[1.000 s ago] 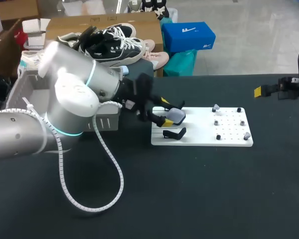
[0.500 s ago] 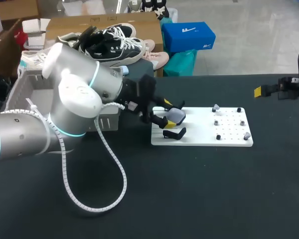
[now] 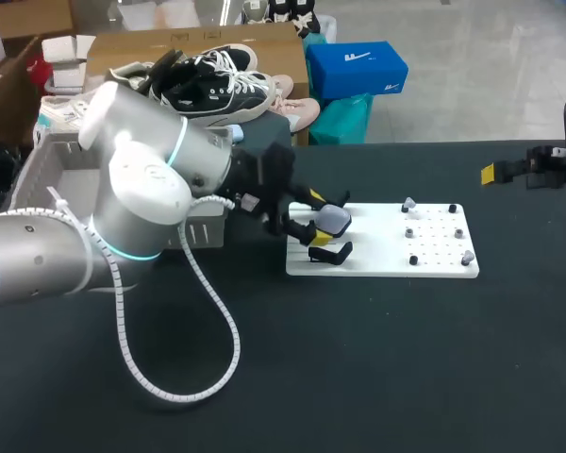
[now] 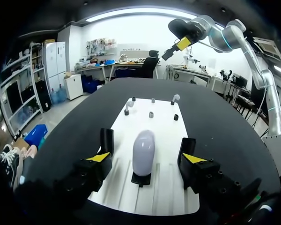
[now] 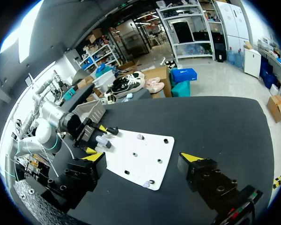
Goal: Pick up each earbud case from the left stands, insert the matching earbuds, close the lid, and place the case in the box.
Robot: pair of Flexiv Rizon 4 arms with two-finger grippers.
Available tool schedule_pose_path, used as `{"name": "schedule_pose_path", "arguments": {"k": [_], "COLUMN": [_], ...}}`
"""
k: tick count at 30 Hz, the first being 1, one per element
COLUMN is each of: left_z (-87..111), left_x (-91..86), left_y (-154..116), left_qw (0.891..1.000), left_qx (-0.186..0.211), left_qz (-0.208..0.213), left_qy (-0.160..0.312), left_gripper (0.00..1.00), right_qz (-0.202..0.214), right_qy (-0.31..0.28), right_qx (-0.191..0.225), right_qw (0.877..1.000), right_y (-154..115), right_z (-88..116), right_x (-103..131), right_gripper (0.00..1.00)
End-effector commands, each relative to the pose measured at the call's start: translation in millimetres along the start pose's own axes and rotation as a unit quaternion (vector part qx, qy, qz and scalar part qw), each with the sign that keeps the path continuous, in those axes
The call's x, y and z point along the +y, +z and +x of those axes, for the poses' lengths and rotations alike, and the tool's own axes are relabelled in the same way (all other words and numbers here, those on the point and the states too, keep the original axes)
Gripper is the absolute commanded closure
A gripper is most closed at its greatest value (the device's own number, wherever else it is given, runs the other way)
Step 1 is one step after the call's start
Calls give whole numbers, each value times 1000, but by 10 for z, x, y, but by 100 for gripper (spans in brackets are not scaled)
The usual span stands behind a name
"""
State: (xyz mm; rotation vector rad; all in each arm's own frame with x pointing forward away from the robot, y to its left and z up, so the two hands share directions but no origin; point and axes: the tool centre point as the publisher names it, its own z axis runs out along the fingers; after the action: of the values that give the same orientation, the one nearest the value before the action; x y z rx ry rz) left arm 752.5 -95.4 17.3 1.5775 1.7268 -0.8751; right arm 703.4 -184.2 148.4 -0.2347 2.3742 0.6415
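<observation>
Barely begun: the left claw point(image 4: 145, 158), spread wide, straddles a case point(image 4: 144, 151) on its stand point(image 4: 141, 178), ungripped. The right claw point(image 5: 143, 158) hangs wide, empty. Earbuds point(image 3: 408, 204), closing and box point(image 3: 204, 232) remain.

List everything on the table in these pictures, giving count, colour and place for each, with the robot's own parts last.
table: one, black.
board: one, white, flat on the table, right of the middle.
earbud case: one, pale grey, on a black stand at the board's left end.
empty stands: two, black, on the board, one nearer than the case, one beyond it.
small pieces: six (two pale, two grey, two black), on the board's right half.
box: one, grey, at the table's left, partly behind the left arm.
left gripper: open, one finger on each side of the case, not touching it.
right gripper: open, at the table's far right.
</observation>
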Motion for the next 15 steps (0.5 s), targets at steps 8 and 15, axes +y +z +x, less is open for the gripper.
{"name": "schedule_pose_path", "arguments": {"k": [8, 15], "left_z": [1, 7], "left_x": [18, 35], "left_y": [7, 6], "left_qw": [1000, 1000], "left_qx": [-1, -1], "left_qz": [6, 7], "left_qy": [-1, -2], "left_gripper": [17, 51], "right_qz": [0, 0], "right_qy": [0, 0], "right_qx": [0, 0], "right_qw": [1000, 1000], "right_y": [-5, -5], "right_z": [2, 2], "right_x": [-1, -1], "right_gripper": [0, 0]}}
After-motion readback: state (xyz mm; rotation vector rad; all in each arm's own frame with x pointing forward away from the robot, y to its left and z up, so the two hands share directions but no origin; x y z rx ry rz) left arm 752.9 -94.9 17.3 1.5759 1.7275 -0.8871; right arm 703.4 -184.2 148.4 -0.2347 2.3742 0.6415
